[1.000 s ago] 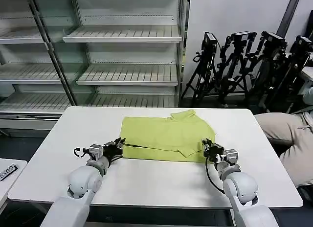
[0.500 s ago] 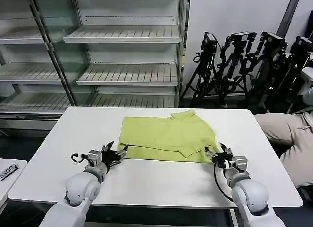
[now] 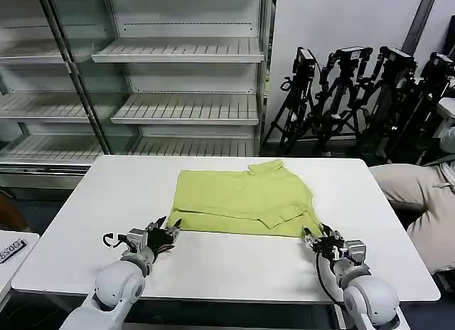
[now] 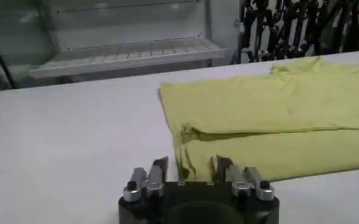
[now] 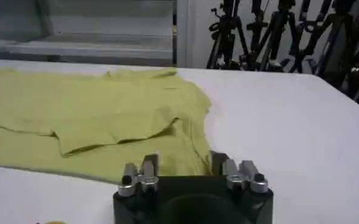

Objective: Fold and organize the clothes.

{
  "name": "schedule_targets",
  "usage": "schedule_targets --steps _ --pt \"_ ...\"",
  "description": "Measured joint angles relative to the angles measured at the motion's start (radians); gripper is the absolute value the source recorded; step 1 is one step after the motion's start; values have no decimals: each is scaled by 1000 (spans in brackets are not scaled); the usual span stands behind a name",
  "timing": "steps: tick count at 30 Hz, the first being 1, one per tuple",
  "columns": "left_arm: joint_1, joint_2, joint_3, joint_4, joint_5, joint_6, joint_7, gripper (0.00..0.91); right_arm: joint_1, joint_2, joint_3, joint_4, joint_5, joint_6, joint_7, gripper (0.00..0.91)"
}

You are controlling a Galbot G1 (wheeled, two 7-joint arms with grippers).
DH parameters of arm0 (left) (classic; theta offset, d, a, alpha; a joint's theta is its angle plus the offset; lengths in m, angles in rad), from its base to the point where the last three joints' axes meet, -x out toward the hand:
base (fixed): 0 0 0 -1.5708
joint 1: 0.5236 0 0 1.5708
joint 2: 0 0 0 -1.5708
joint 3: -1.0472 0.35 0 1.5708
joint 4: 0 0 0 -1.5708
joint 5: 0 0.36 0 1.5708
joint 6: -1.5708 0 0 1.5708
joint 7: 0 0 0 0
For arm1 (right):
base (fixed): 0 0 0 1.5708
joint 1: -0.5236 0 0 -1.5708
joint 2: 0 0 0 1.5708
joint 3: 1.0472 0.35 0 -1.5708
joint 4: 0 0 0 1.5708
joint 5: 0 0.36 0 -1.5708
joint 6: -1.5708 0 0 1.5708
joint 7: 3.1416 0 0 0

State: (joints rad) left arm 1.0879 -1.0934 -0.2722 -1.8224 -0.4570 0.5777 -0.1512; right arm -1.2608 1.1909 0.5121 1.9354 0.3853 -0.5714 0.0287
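The lime shirt (image 3: 244, 200) lies folded flat mid-worktop (image 3: 92, 202), its collar partly tucked under. Empty shelving and tripods stand behind. Both tools, left (image 3: 165, 231) and right (image 3: 316, 240), have closed on the near hem since a second ago.

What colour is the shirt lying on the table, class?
Plain lime yellow-green, no print; the shirt shows best in the head view.

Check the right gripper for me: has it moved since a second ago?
Yes. The right gripper has pulled back toward the table's near edge, jaws shut on the shirt corner.
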Motion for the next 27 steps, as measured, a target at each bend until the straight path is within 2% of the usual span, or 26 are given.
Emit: schedule_targets --steps 11,21,25,26,27 --pt "53 22 -15 -41 31 0 4 0 -83 -9 22 75 6 -4 -7 0" --pt "278 59 -112 -225 29 -1 6 10 -292 -4 82 249 -15 19 -25 0" --pt "360 64 -144 -290 39 2 9 50 -383 -3 102 311 -33 37 -27 0" --pt "379 67 -151 -303 42 3 9 101 -403 -2 104 324 -37 41 -26 0" --pt "393 68 -157 -312 43 3 9 887 -424 -2 105 336 -42 46 -25 202"
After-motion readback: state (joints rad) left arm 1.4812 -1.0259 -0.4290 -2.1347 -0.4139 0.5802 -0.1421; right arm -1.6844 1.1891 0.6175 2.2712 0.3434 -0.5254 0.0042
